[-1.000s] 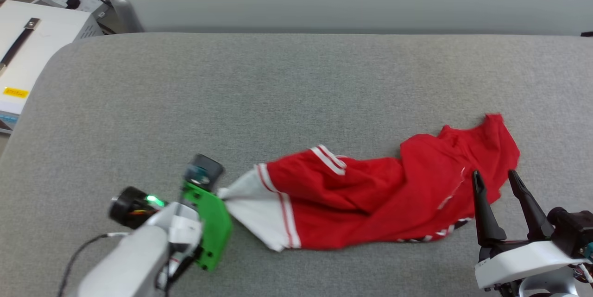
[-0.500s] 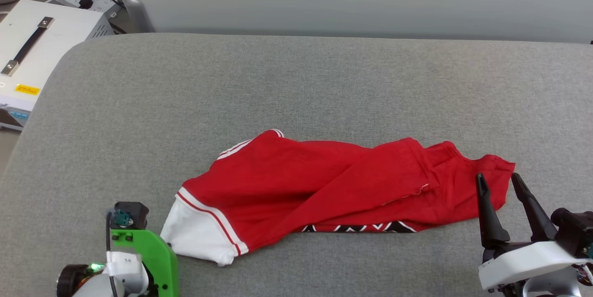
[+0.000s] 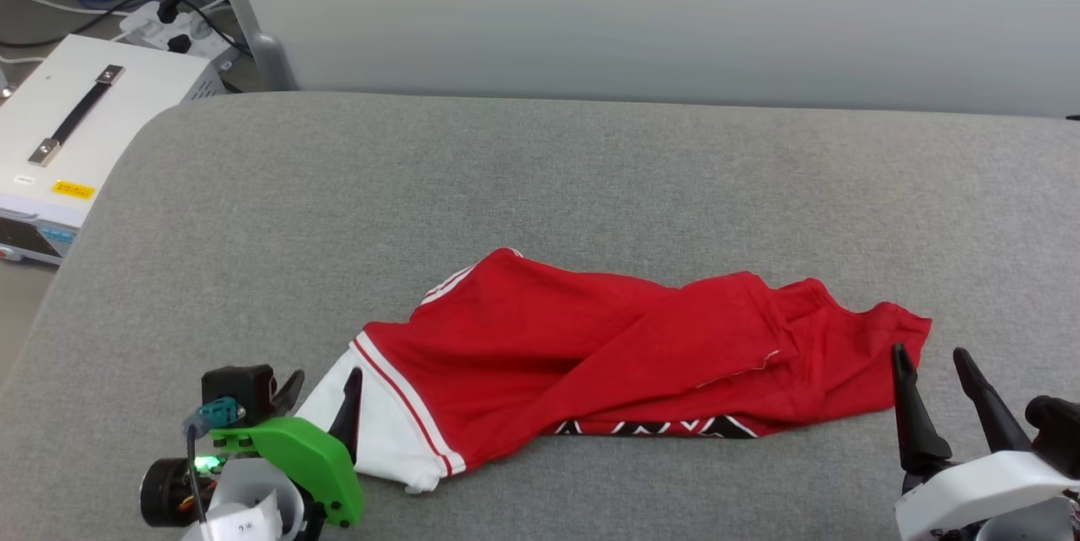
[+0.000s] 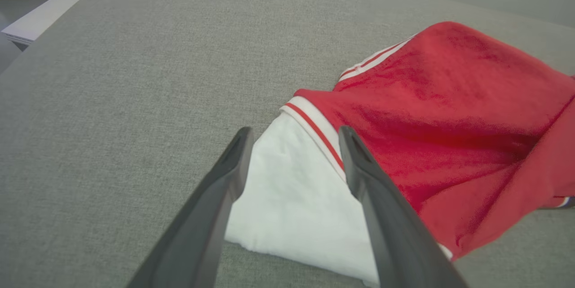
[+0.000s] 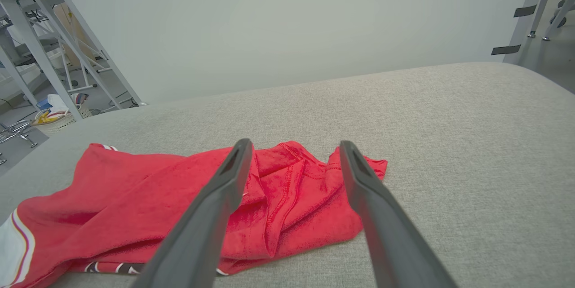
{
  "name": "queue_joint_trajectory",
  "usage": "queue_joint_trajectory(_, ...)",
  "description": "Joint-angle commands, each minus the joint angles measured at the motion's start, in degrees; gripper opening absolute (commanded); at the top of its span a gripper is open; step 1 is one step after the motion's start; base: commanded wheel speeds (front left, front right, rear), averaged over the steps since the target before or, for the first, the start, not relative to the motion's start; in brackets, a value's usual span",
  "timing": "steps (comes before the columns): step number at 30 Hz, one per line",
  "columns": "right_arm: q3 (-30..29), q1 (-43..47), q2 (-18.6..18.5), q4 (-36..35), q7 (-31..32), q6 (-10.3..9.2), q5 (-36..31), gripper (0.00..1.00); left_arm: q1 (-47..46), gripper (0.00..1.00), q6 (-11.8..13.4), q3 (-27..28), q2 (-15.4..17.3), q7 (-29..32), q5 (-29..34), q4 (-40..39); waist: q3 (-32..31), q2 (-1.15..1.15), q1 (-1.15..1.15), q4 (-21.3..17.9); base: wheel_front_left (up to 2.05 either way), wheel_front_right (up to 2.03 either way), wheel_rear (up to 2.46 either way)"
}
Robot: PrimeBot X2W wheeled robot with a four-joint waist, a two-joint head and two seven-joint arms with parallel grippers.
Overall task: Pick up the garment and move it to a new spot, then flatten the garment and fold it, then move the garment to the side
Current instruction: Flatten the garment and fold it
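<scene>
At the near edge of the bench (image 3: pixel 540 178), the left gripper (image 3: pixel 325 389) is fully spread and holds nothing. Its fingers are poised over the white sleeve (image 3: pixel 380 431); contact with the cloth cannot be confirmed. At the near right, the right gripper (image 3: pixel 930 353) is equally wide open and empty, aimed at the garment's red end.

The garment (image 3: pixel 591 347) lies between the two grippers as a long, rumpled band across the bench, nearer the front edge than the back. A strip of black-and-white zigzag pattern shows along its near edge, so the printed face appears to be folded under.

Judgement: the garment is set down and flattening has not begun. One gripper at each end suits a two-point grasp for spreading the cloth.

Beyond the garment is bare grey bench. A white equipment box (image 3: pixel 84 119) stands off its far left corner.
</scene>
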Motion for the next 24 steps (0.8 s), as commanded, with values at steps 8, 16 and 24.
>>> queue_joint_trajectory(8,-3.4,-1.3,-0.8,5.6,10.0,-0.04,2.9,1.0,0.4,1.0,1.5,0.9,-2.4,-9.9,3.6,-6.6,-0.5,0.0,0.0,1.8,0.0,0.0,0.0)
queue_joint_trajectory(16,-0.5,-8.6,-3.8,11.2,20.9,-0.04,5.5,1.0,-0.4,1.0,2.9,0.6,-2.3,-10.9,5.6,-11.6,0.8,0.0,0.0,3.6,0.0,0.0,0.0)
queue_joint_trajectory(24,5.1,-22.2,-8.4,21.3,31.2,-0.04,6.5,1.0,-2.4,1.0,2.5,-0.2,-3.4,-11.9,6.6,-14.4,4.5,0.0,0.0,6.9,0.0,0.0,0.0)
